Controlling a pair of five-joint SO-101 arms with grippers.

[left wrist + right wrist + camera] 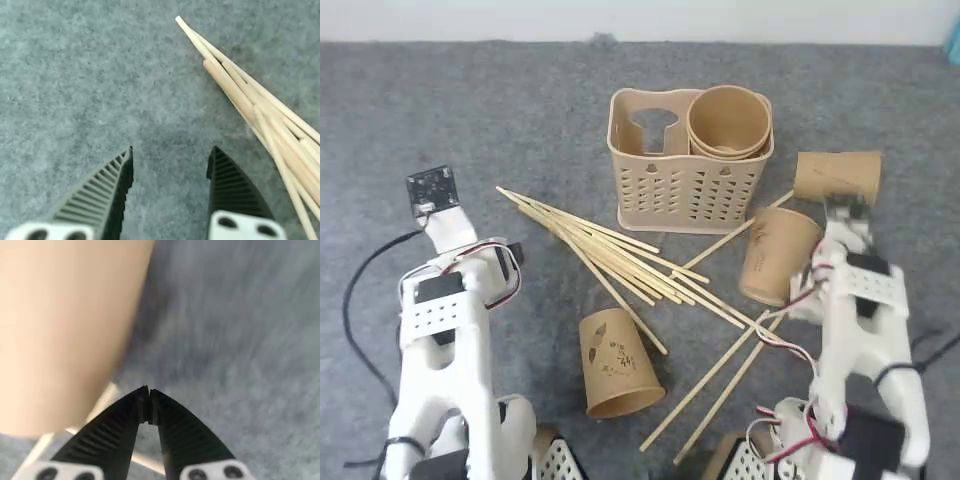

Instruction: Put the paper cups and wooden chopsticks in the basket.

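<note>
Wooden chopsticks (620, 258) are lying fanned on the grey carpet (520, 100) in front of the basket (685, 190). Their long axis is running diagonally, from a gathered end near the left arm toward the right arm, where the sticks are spreading apart. The left gripper (173, 150) is hanging over bare carpet with its jaws wide apart and gripping nothing. The gathered end of the chopsticks (232, 90) is lying just beside one jaw, outside the gap, with the sticks pointing away at a slant. The left arm is therefore judged the nearer one, and a sideways shift would be needed to bring the jaws astride the sticks, across their length. The right gripper (149, 390) is sitting with its jaws pressed together and empty, just beside a paper cup (65, 330) lying on its side.
</note>
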